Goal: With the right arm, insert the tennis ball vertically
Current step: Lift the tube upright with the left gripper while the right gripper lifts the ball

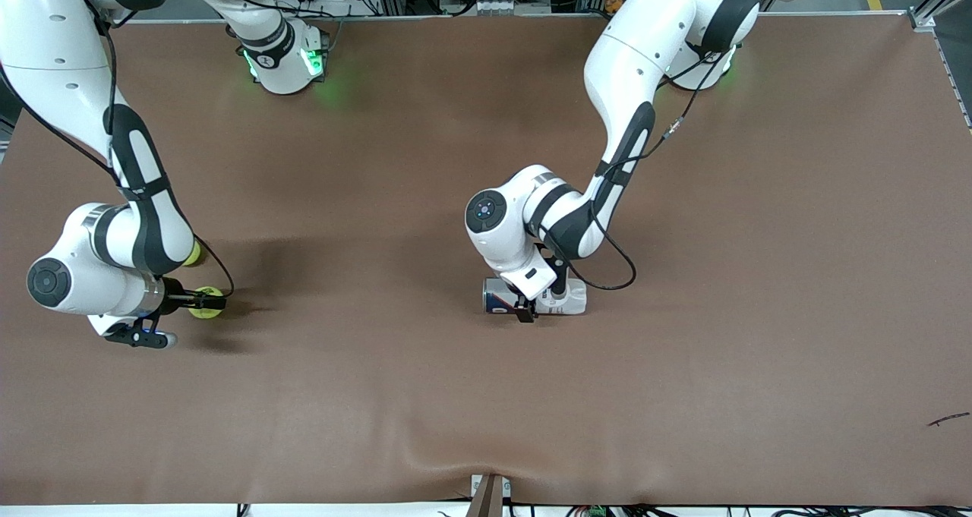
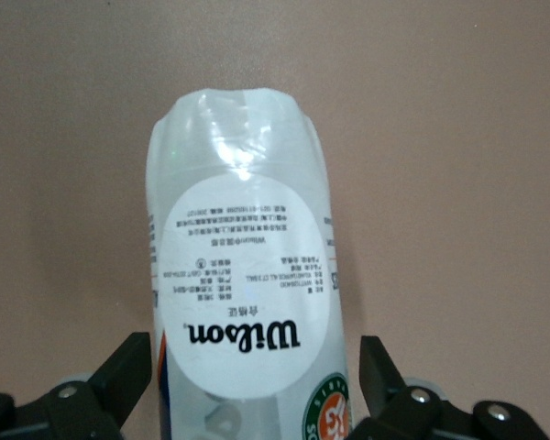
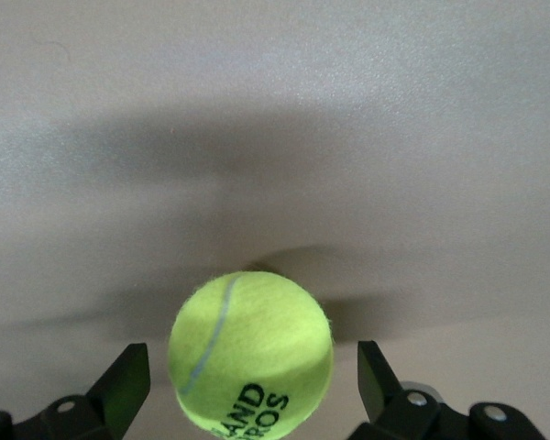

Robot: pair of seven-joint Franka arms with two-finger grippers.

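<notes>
Straddling a fuzzy yellow-green tennis ball (image 3: 250,353) with a pale curved seam and black lettering, the right gripper (image 1: 203,302) has its two black fingers (image 3: 121,380) spread wide, one on each side of the ball, with a visible gap at both sides, so the jaws are released and not squeezing. The ball rests on the brown matte table (image 1: 759,274), toward the right arm's end, at about nine o'clock in the front view. A second yellow-green ball (image 1: 194,254) peeks out just beside the right arm (image 1: 137,221), slightly farther from the front camera than the first ball. The white jointed right arm with black bands bends down from its base at eleven o'clock. Near the table's centre, the left gripper (image 1: 525,310) likewise stands released, its black fingers (image 2: 378,367) parted on either side of a clear plastic tennis-ball can (image 2: 243,302) with a round white Wilson label, lying on its side on the table. Whether the fingers touch the can is not clear. The white left arm (image 1: 623,122) reaches down to it from its base at one o'clock.
</notes>
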